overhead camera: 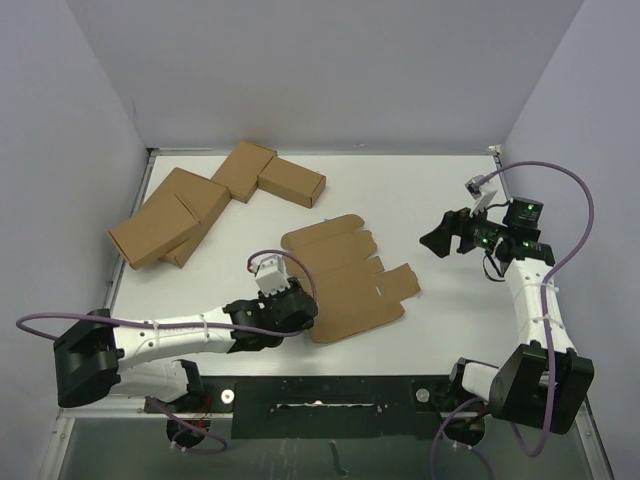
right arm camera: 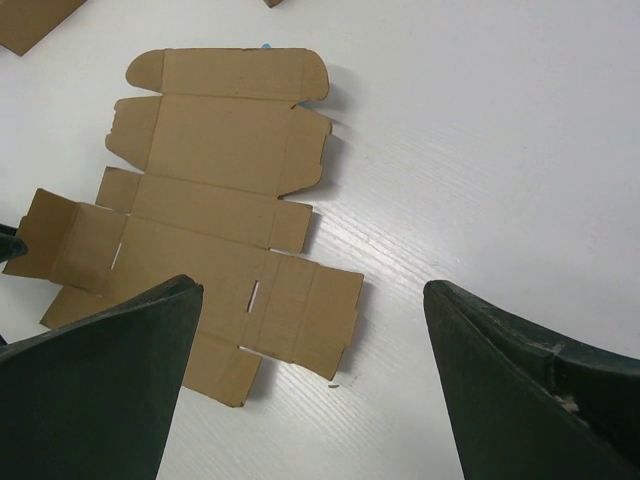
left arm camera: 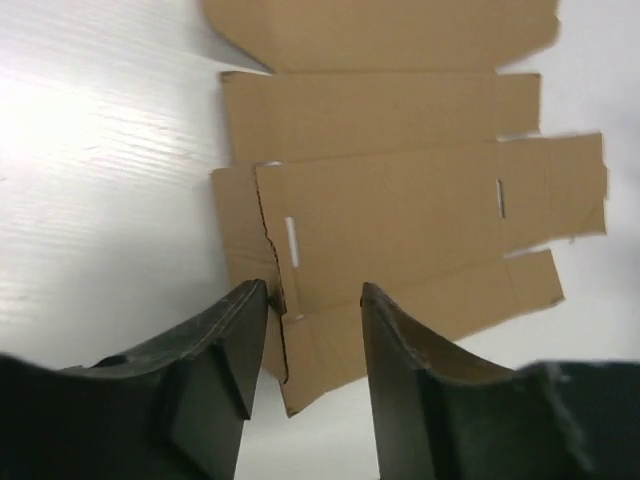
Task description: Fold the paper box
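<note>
At the middle of the white desk (overhead camera: 420, 190) lies the paper box (overhead camera: 345, 285), a plain brown cardboard die-cut sheet with many flaps and tabs, spread mostly flat with its left side flap bent up, its long axis running from far left to near right. In the left wrist view, a small flap at the left near corner of the sheet (left arm camera: 400, 200) is bent up. The left end effector (left arm camera: 312, 300) hangs over that corner with its black fingers released and apart, the sheet's edge showing between them. The right end effector (right arm camera: 310, 288) is spread wide and grasps nothing, poised to the right of the sheet (right arm camera: 210, 210). Four closed brown cardboard cartons (overhead camera: 240, 170) sit grouped at the far left, well apart from the sheet.
</note>
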Tool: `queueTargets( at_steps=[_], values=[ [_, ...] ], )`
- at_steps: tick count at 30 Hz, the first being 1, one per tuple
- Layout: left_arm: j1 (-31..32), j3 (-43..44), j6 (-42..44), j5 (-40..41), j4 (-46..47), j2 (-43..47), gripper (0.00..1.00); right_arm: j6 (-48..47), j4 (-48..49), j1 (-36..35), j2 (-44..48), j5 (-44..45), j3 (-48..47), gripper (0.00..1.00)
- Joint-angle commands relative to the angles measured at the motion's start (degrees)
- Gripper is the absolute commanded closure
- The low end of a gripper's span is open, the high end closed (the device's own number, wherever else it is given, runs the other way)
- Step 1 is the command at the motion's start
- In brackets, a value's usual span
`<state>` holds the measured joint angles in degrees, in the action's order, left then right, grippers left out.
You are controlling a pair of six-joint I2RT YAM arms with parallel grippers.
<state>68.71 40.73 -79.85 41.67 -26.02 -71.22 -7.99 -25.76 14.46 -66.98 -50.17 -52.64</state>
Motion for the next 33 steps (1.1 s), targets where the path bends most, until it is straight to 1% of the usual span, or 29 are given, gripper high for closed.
queueTargets(
  at_steps=[1, 3, 5, 7, 9, 10, 11, 13, 16, 17, 20, 24, 26, 27, 28, 30, 31, 33],
  values=[
    [0.4, -2.1, 15.7, -10.4, 20.2, -0.3, 0.5, -1.3, 1.5, -0.5, -0.3, -0.3, -0.9, 0.02],
    [0.4, -3.4, 23.1, -13.5, 24.5, 0.5, 0.38, -1.5, 1.4, -0.4, -0.1, 0.0, -1.0, 0.02],
    [0.4, -4.5, 31.2, -14.7, 26.6, 2.9, 0.3, -1.7, 1.3, -0.4, 0.0, 0.1, -1.0, 0.02],
    [0.0, -5.4, 39.2, -16.0, 27.7, 6.6, 0.16, -1.7, 1.2, -0.4, 0.2, 0.1, -1.0, 0.02],
    [-2.5, -5.9, 46.0, -20.2, 28.3, 11.2, 0.03, -1.6, 1.2, -0.5, 0.2, -0.1, -1.0, 0.02],
    [-4.5, -6.0, 49.2, -23.3, 28.7, 13.0, 0.02, -1.6, 1.2, -0.5, 0.3, -0.2, -1.0, 0.02],
    [-7.5, -5.9, 50.5, -27.5, 28.7, 14.4, 0.02, -1.5, 1.2, -0.5, 0.3, -0.4, -1.0, 0.02],
    [-15.1, -4.9, 51.2, -36.4, 27.7, 15.6, 0.02, -1.5, 1.1, -0.5, 0.3, -0.5, -1.0, 0.02],
    [-26.8, -2.7, 50.9, -48.2, 25.5, 14.2, 0.02, -1.5, 1.2, -0.5, 0.9, -0.6, -0.9, 0.02],
    [-30.3, -1.9, 50.9, -52.3, 25.6, 13.1, 0.02, -1.4, 1.3, -0.6, 1.2, -0.7, -0.8, 0.02],
    [-39.0, -0.3, 51.1, -59.4, 28.1, 7.8, 0.02, -0.7, 2.1, -0.7, 2.0, -1.8, -0.2, 0.02],
    [-50.1, 1.4, 48.2, -72.5, 38.8, -2.7, 0.03, -1.7, 3.4, -2.0, 1.8, -4.7, 0.9, 0.02],
    [-53.8, 3.1, 46.4, -77.2, 44.5, -9.1, 0.04, -2.7, 3.3, -3.1, 1.6, -5.3, 1.1, 0.02],
    [-56.0, 3.9, 45.4, -80.1, 47.1, -12.6, 0.06, -3.2, 3.0, -3.5, 1.5, -5.4, 1.1, 0.02],
    [-57.2, 5.7, 44.2, -82.4, 48.8, -16.0, 0.12, -3.6, 2.8, -3.7, 1.4, -5.4, 1.0, 0.02],
    [-59.2, 9.3, 42.0, -85.9, 51.0, -22.5, 0.19, -4.0, 2.5, -3.8, 1.4, -5.6, 0.9, 0.02],
    [-59.8, 11.3, 41.2, -87.0, 50.6, -25.5, 0.21, -4.0, 2.4, -3.7, 1.4, -5.7, 0.8, 0.02],
    [-60.1, 15.7, 40.9, -88.8, 48.1, -30.6, 0.21, -4.2, 2.2, -3.7, 1.6, -5.8, 0.7, 0.02]
  ],
)
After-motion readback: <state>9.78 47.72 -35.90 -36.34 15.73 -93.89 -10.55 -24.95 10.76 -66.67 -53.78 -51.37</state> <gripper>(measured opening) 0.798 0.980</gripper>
